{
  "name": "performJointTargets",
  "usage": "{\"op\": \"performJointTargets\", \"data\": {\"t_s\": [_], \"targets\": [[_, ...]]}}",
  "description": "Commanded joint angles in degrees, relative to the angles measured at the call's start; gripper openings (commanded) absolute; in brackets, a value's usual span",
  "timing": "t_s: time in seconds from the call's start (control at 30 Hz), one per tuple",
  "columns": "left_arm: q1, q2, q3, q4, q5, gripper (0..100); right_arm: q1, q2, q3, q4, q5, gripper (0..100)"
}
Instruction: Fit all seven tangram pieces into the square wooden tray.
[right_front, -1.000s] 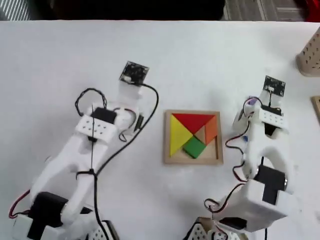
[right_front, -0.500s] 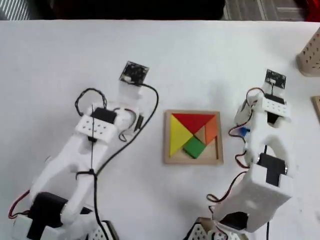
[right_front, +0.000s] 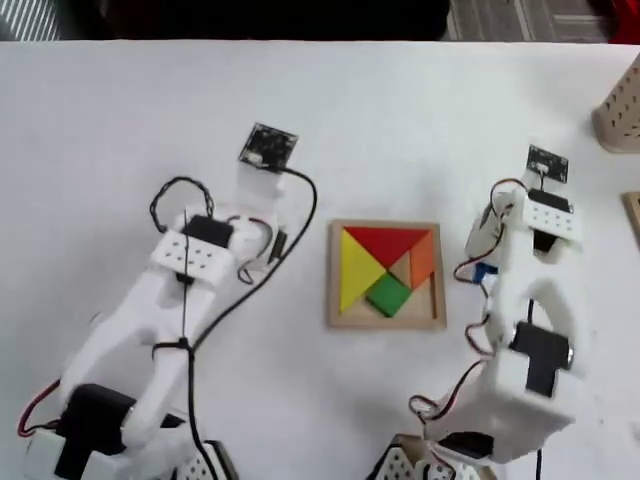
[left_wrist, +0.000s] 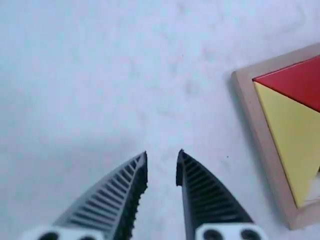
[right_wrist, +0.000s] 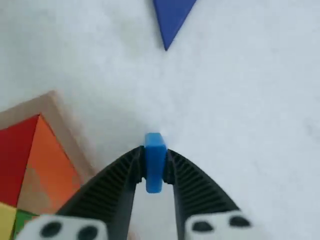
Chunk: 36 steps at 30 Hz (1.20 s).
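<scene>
The right gripper (right_wrist: 154, 151), clamped on a blue piece (right_wrist: 154, 162), hangs near the tray (right_wrist: 60, 127), at its orange side (left gripper (left_wrist: 162, 153): slightly parted, empty).

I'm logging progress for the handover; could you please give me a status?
Left gripper open, beside the wooden tray. Right gripper shut on a small blue piece. Tray partly filled; blue triangle loose on the table. Nothing blocking.

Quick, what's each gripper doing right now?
Left gripper: open, empty.
Right gripper: shut on a blue piece.
</scene>
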Motion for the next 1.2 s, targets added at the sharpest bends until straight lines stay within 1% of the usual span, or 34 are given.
{"op": "performJointTargets", "data": {"t_s": [0.0,0.1,0.2,0.27,0.4,0.53,0.63,0.73,0.87,0.93,1.0,1.17], "targets": [[0.57,-2.33,-0.18,-0.70,0.00,11,-1.54,-13.05,3.87,1.89,0.00,1.7],[0.31,-2.68,-0.18,-0.70,0.00,11,-4.88,-23.08,9.23,4.09,0.09,1.7],[-1.80,-2.68,-0.70,-0.70,0.09,11,-9.89,-31.60,13.54,4.44,0.53,1.7],[-3.03,-2.68,-0.79,-0.79,0.09,11,-12.70,-35.38,15.82,3.56,3.60,1.7],[-3.21,-2.77,-0.70,-1.49,0.18,11,-21.23,-37.32,18.73,3.38,5.71,1.8],[-3.30,-2.77,-0.70,-1.49,0.18,11,-30.73,-37.32,21.54,0.84,5.27,1.8],[-4.26,-2.77,-0.79,-1.49,0.44,11,-35.56,-37.32,23.74,-1.98,5.19,1.8],[-5.58,-2.68,-0.79,-2.64,3.34,11,-36.62,-37.32,27.34,-7.08,3.43,1.8],[-5.41,-2.59,-0.79,-2.73,3.43,11,-37.23,-37.23,33.85,-16.13,2.73,2.1],[-5.23,-2.51,-0.79,-2.73,3.43,11,-37.85,-37.32,34.73,-18.15,2.73,2.6],[-5.23,-2.42,-0.79,-2.73,3.43,11,-38.02,-37.23,34.81,-18.15,2.73,7.7],[-4.79,-2.33,-0.62,-2.73,3.43,11,-38.29,-37.23,36.57,-18.07,0.00,26.9]]}}
